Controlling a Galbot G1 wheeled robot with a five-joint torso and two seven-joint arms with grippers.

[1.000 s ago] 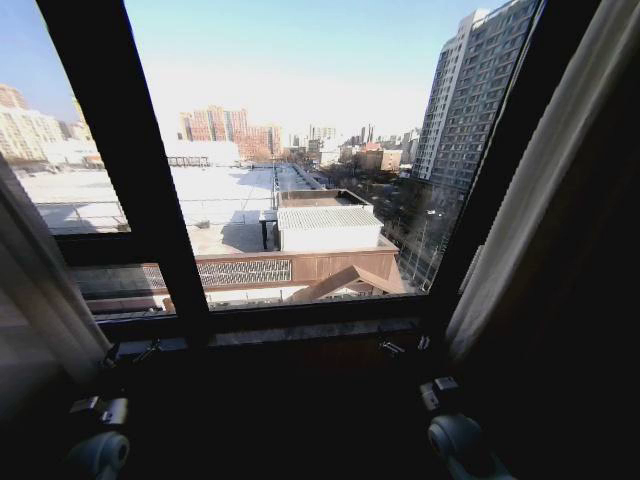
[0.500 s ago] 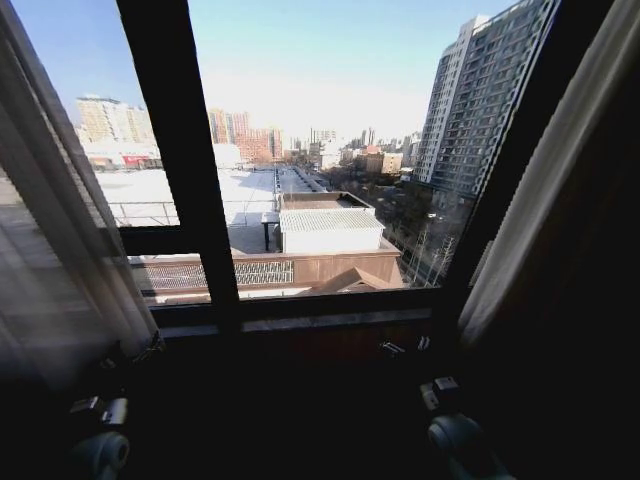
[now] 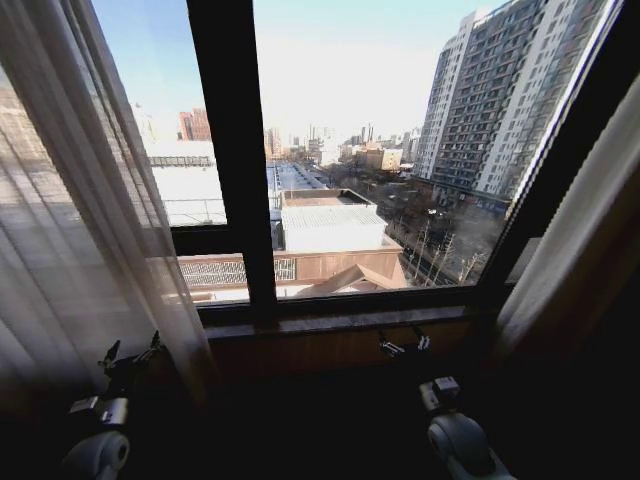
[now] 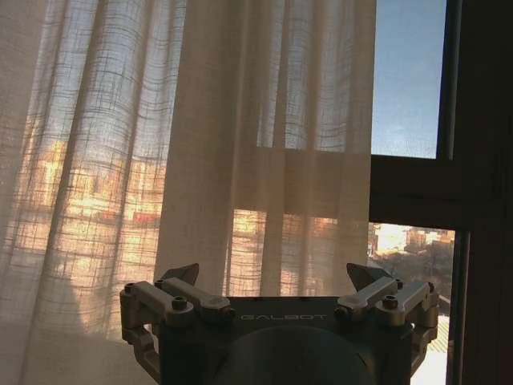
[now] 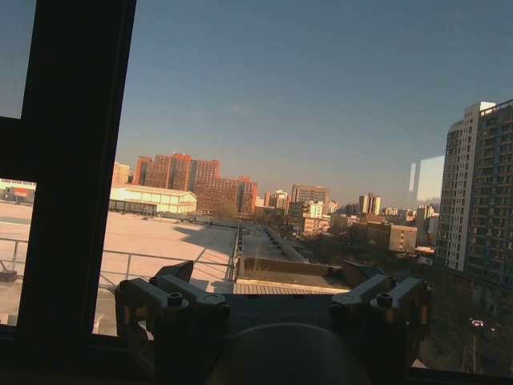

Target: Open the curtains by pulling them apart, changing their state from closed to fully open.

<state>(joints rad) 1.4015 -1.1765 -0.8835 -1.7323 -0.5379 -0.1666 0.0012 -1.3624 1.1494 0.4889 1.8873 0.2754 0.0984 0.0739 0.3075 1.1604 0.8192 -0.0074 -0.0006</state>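
Brand on left tool [image 4: 279, 282]: the word "GALBOT" stands in raised capitals across the front edge of its dark body, between the two finger mounts.
Other readable text: none; distant building signs are too small to read.

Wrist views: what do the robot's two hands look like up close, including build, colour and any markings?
Both look alike. The left hand has a dark rounded body lettered GALBOT in pale capitals, with two grey metal linkage fingers fastened by round bolts and ending in dark pointed tips. The right hand has the same dark body, bolted grey links and pointed tips; its lettering is too shadowed to read. No cables are visible.
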